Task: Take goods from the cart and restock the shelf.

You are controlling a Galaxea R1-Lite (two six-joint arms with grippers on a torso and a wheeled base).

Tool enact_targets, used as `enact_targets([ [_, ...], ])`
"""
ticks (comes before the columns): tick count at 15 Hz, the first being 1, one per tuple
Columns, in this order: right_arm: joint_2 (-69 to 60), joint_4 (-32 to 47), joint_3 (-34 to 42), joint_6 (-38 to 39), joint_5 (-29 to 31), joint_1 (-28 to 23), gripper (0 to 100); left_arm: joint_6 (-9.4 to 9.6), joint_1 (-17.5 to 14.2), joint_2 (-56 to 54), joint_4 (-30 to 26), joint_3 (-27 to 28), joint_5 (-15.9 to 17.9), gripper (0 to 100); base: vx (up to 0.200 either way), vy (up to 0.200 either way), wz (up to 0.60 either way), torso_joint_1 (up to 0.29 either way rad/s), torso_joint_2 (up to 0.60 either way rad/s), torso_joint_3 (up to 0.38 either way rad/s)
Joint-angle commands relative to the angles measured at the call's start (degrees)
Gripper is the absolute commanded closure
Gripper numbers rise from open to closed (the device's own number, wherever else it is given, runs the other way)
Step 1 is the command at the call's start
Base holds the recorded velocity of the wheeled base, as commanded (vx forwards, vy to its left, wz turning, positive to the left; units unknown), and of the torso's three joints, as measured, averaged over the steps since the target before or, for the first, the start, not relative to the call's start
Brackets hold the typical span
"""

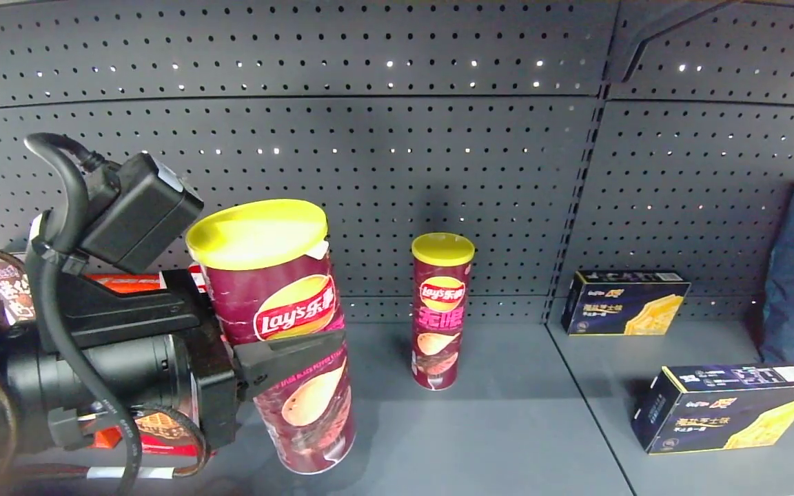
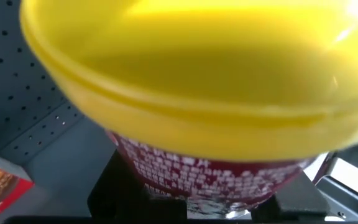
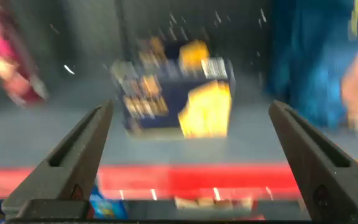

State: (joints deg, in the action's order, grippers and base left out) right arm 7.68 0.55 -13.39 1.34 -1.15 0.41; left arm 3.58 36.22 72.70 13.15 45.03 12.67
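The chip can (image 1: 280,331) with the yellow lid sits roughly upright in the left gripper (image 1: 290,355), clenched around its middle. It is left of the second can (image 1: 440,313) and nearer the shelf (image 1: 493,427) front. Right of that second can lies a rear box (image 1: 623,303), and farther right and forward a front box (image 1: 724,406). The right gripper (image 3: 189,109) is spread wide and released.

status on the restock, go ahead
Left hand shut on chip can, upright over shelf. Right hand open, empty. Second can farther back, clear of it.
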Motion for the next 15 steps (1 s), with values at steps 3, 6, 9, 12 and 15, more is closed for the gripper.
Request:
enact_targets([
  [3, 24.5, 3.4, -19.2, -6.4, -9.6, 4.2, 0, 0.02, 0.0, -1.9, -0.6, -1.6, -0.7, 100, 0.000, 0.000, 0.00, 0.000, 0.00, 0.000],
  [6, 34.5, 3.3, -22.6, -6.5, -11.2, 12.4, 0, 0.02, -0.8, -2.3, -0.6, -2.6, -0.7, 100, 0.000, 0.000, 0.00, 0.000, 0.00, 0.000],
  [9, 46.1, 2.2, -28.2, -5.8, -11.2, 17.2, 0, 0.02, -1.9, -2.3, -0.6, -2.4, -0.7, 100, 0.000, 0.000, 0.00, 0.000, 0.00, 0.000],
  [12, 55.2, -6.8, -28.8, -5.3, -16.3, 18.7, 0, 0.02, -2.5, -2.2, -0.6, -2.6, -0.6, 100, 0.000, 0.000, 0.00, 0.000, 0.00, 0.000],
  [15, 62.7, -12.0, -29.3, -5.8, -22.0, 19.1, 0, 0.02, -2.5, -2.2, -0.6, -2.5, -0.5, 100, 0.000, 0.000, 0.00, 0.000, 0.00, 0.000],
])
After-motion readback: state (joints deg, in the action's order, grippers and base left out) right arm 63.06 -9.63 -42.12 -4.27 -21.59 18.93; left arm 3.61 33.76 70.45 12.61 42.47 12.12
